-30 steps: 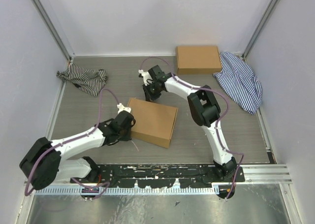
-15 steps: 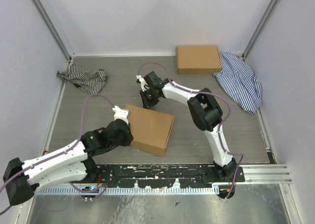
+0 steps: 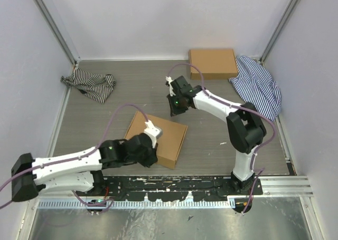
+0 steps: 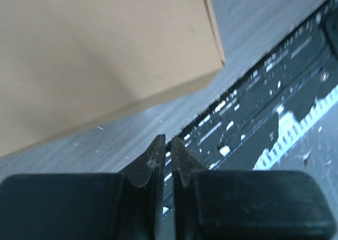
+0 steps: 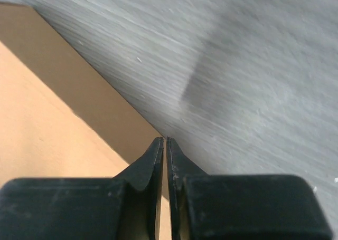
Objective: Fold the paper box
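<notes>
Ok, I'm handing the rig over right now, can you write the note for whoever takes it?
Left gripper: shut, empty, by the near side of the paper box.
Right gripper: shut, empty, by the box's far edge.
Paper box: mid-table, lying flat, looks closed, no flaps sticking out.
Second cardboard box: at the far edge, not part of the job.
Done: folding appears finished.
Left: probably check the closure, then pull both arms back.
</notes>
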You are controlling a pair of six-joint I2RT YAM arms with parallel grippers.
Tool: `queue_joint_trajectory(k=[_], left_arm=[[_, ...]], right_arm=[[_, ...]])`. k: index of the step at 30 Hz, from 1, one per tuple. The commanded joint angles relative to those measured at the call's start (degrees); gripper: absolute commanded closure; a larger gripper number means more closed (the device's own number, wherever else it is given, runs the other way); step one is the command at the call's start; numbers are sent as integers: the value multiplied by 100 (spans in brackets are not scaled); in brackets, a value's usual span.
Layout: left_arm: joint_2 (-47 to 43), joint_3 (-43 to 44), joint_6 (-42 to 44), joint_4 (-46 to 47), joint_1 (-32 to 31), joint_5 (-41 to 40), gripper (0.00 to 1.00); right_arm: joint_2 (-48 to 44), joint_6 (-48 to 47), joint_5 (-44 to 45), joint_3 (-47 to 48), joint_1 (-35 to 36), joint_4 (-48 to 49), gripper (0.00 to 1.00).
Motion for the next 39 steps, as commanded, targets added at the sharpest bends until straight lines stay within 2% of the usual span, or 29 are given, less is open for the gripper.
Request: queue_joint_trajectory(k=[1,9,13,26,31,39], left_arm=[[549,245,312,314,-864,-483,84],[2008,496,122,1114,-1501,-1184,87],[2419,483,-16,1590,-1522,-1570,89],[3995,1351,-335,1726,-1513,-2896,90],[4420,1684,-372,1625,-1458,-3514,89],[4348,1676,-187,1450,-1382,-3410,89]], right_arm=[[-553,254,163,-647,-62,63,88],[-824,362,-198,-1296,-48,263,88],[-864,302,-288,-1362,-43,281,89],[-310,-137,-1129,-1053,139,137,88],[-46,-76,-698,-845,140,60,89],[-110,229,-3,-744,-138,60,91]])
